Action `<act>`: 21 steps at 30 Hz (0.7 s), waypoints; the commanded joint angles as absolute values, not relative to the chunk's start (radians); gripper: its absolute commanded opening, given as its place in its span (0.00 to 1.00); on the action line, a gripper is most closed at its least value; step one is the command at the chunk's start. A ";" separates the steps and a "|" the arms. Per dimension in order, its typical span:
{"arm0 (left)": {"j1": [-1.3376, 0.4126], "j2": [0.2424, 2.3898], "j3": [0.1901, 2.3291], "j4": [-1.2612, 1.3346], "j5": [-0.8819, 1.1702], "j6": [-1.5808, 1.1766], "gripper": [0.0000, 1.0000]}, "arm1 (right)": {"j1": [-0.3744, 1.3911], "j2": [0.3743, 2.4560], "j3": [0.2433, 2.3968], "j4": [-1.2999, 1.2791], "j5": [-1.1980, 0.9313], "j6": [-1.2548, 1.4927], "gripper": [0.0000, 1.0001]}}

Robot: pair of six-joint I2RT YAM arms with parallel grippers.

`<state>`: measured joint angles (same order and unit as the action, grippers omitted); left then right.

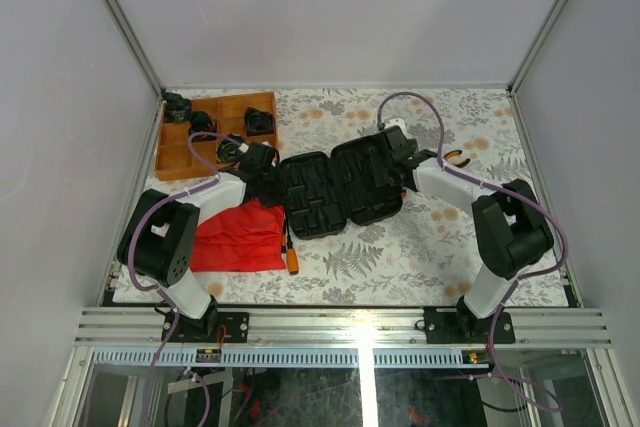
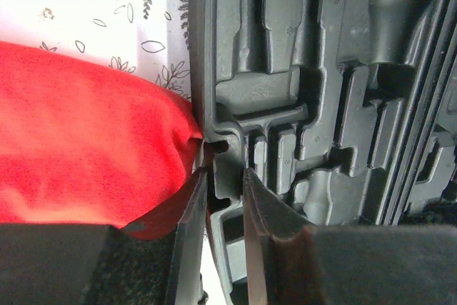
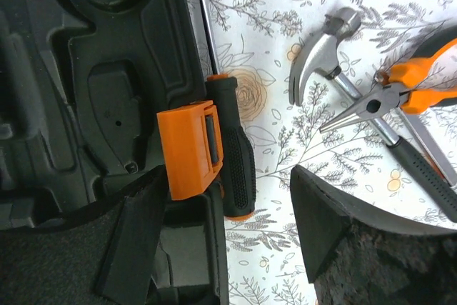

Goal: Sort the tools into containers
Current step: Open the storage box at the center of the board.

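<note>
Screwdriver (image 3: 232,148) one, hammer (image 3: 321,55) one, pliers (image 3: 410,80) one, beside one open case (image 3: 86,91)

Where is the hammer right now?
In the right wrist view, the hammer lies on the tablecloth right of the open tool case, crossed with the orange-handled pliers.

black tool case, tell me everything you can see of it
The case is black moulded plastic, a clamshell lying open and flat mid-table, both halves up, their shaped slots empty where they show. An orange latch sits on its right edge, with a screwdriver lying alongside it. The left hand pinches its left rim, where the red cloth meets it.
</note>
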<state>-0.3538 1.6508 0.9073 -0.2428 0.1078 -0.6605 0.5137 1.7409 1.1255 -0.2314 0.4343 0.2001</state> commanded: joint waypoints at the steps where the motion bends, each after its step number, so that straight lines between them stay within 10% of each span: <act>1: -0.340 1.639 0.883 -0.348 0.052 -0.621 0.00 | 0.418 1.634 1.077 -0.210 0.462 0.211 0.73; 21: -0.340 1.634 0.884 -0.359 0.048 -0.620 0.00 | 0.391 1.608 1.029 -0.116 0.087 0.249 0.86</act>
